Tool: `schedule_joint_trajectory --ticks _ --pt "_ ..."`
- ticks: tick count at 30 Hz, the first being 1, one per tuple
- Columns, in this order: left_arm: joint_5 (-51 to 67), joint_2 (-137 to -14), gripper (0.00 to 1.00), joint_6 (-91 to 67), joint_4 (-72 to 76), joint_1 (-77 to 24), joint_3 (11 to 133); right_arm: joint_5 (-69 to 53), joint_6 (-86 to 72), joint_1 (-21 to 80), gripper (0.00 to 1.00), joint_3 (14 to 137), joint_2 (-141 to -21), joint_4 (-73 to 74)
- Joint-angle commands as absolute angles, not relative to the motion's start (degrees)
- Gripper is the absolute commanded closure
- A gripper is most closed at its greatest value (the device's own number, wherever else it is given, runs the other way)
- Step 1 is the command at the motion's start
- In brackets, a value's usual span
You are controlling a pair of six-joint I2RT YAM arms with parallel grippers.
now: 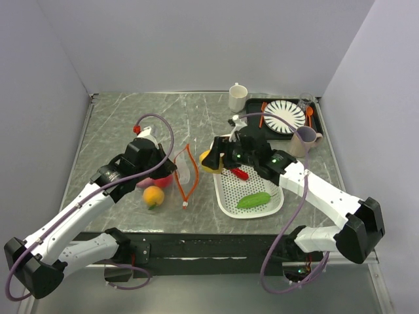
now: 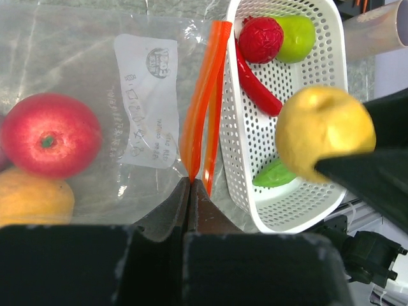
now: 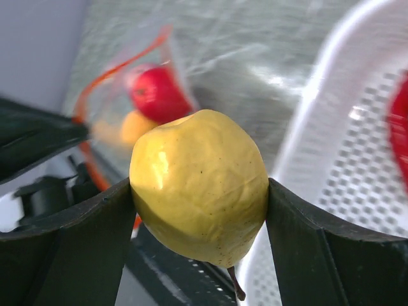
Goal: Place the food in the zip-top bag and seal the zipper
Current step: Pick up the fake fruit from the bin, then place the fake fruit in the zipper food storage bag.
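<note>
The clear zip-top bag [image 1: 178, 171] lies at the table's middle left, mouth open towards the white basket [image 1: 226, 204]. Its orange-red zipper [image 2: 203, 95] forms an open loop. My left gripper [image 2: 189, 182] is shut on one zipper strip and also shows in the top view [image 1: 171, 171]. A red ball [image 2: 51, 143] and an orange ball [image 2: 32, 201] lie inside the bag. My right gripper [image 3: 199, 210] is shut on a yellow ball [image 3: 199, 185], held above the basket's left rim near the bag mouth [image 1: 209, 160]. The basket holds a red chilli [image 2: 255, 86], a green cucumber [image 1: 254, 200], a red ball [image 2: 260, 39] and a green ball [image 2: 298, 37].
A white mug [image 1: 237, 97] stands at the back. A black tray [image 1: 252, 104] with a striped plate [image 1: 285, 116] and orange cutlery sits at the back right. A purple cup [image 1: 303, 140] stands behind my right arm.
</note>
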State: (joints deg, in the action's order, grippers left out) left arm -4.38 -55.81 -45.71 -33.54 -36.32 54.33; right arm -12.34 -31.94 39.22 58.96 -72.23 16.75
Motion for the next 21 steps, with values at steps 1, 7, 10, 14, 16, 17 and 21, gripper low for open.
schedule_joint_trajectory --ticks 1,7,10,14,16,17,21 --pt "-4.31 -55.37 0.99 -44.82 -31.47 -36.47 55.02 -17.49 -31.56 43.4 0.48 63.18 -74.61 13.27" --pt "-3.61 -54.58 0.99 -44.91 -30.94 -36.47 55.2 -18.45 -32.25 45.88 0.48 64.77 -78.57 12.92" --pt "-3.16 -54.58 0.99 -45.0 -30.41 -36.47 55.02 -17.68 -32.34 46.93 0.47 66.09 -80.68 12.83" --pt "-2.73 -54.67 0.99 -45.0 -30.59 -36.47 55.37 -17.93 -32.52 47.2 0.43 67.85 -84.37 12.74" --pt "-2.46 -54.49 0.99 -45.0 -30.32 -36.47 55.63 -18.54 -32.43 47.37 0.41 69.33 -86.21 12.57" --pt "-2.81 -54.23 0.99 -45.09 -30.41 -36.39 55.81 -18.28 -32.43 47.55 0.41 70.04 -86.83 13.0" --pt "-3.6 -53.44 0.99 -45.35 -30.58 -36.47 55.99 -17.58 -31.82 47.81 0.32 74.16 -89.99 14.76"
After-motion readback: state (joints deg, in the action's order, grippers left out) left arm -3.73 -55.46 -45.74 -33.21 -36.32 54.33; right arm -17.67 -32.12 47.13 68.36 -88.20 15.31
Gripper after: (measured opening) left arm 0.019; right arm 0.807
